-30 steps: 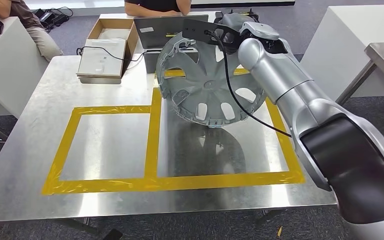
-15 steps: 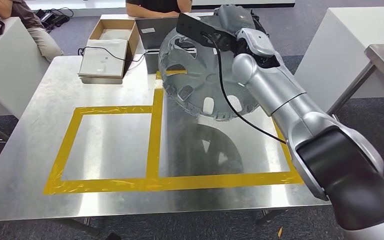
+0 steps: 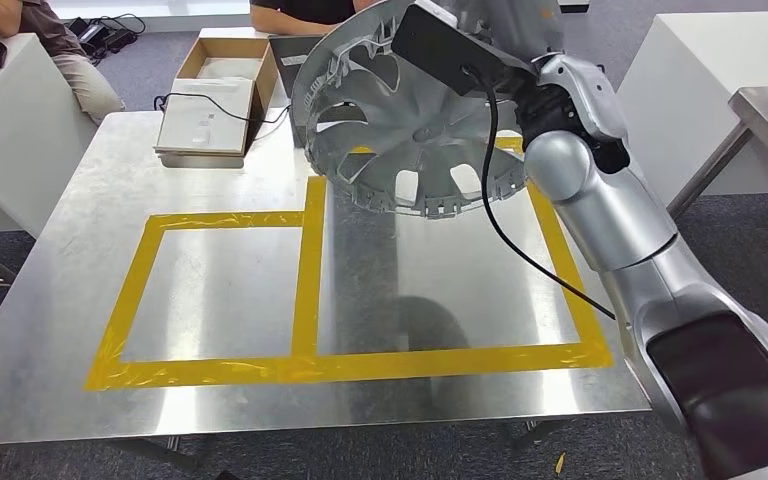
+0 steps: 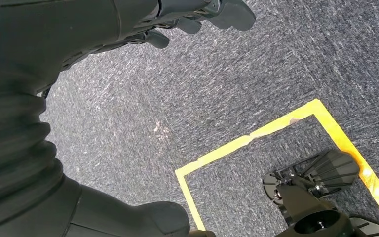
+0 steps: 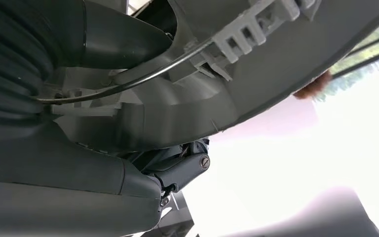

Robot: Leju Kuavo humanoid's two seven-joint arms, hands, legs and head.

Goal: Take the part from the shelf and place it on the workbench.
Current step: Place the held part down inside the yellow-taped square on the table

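Note:
The part is a round silver-grey wheel cover [image 3: 410, 130] with spokes and clips around its rim. It hangs tilted in the air above the far side of the steel workbench [image 3: 60, 260], over the right taped square [image 3: 560, 270]. My right hand [image 3: 480, 25] grips its upper rim at the top of the head view, mostly hidden behind the black wrist box. In the right wrist view the cover's rim [image 5: 256, 59] lies across my thumb [image 5: 118, 34]. My left hand [image 4: 197, 12] hangs over grey carpet with its fingers apart and nothing in them.
Yellow tape marks two squares on the bench; the left one [image 3: 220, 290] is bare. A white box [image 3: 205, 115], a cardboard box [image 3: 225, 55] and a laptop [image 3: 295, 60] stand at the far edge. People sit behind the bench. A white table [image 3: 700, 80] stands to the right.
My right arm has lifted the wheel cover higher above the bench and tilted it flatter. Its lower rim now sits farther from the steel surface.

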